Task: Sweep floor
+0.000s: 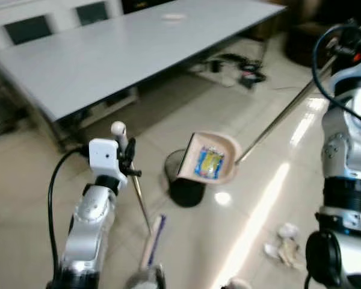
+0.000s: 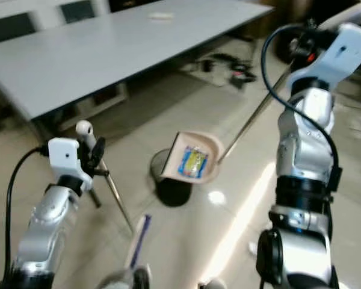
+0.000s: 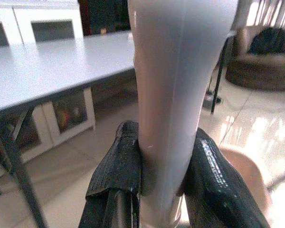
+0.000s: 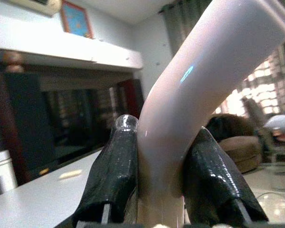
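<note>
My left gripper (image 1: 127,153) is shut on the pale top of the broom handle (image 3: 175,71). The thin broom shaft (image 1: 141,201) slants down to the broom head (image 1: 153,241) on the floor by my feet. My right gripper (image 1: 343,42), raised high, is shut on the dustpan handle (image 4: 204,85). Its long shaft (image 1: 283,117) runs down to the beige dustpan (image 1: 210,158), which hangs tilted over a black bin (image 1: 183,183). A yellow and blue wrapper (image 1: 209,162) lies in the pan.
A large grey table (image 1: 108,54) stands ahead on the left, with cables (image 1: 234,66) on the floor past its far end. Crumpled white scraps (image 1: 283,244) lie on the glossy tiles by my right side. A brown armchair (image 3: 266,61) stands farther off.
</note>
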